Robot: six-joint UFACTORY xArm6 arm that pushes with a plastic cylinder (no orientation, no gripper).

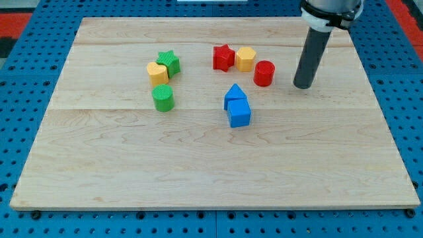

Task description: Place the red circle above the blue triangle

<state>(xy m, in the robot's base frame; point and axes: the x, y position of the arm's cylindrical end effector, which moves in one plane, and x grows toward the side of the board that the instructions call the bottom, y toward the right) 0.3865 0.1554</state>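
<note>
The rod [316, 49] runs off the view's top — its upper part cut away — and the blue triangle [234, 93] looks partly hidden behind the blue cube [239, 114].

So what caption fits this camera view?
My tip beside the red circle, up-right of the blue triangle.

My tip [303, 85] rests on the pale wooden board [132, 172], right of the red circle block [264, 73], which sits upper-right of the blue triangle block [234, 94], seemingly not touching.

My tip [303, 86] low on the board, dark rod upright, at the view's upper right.
</note>
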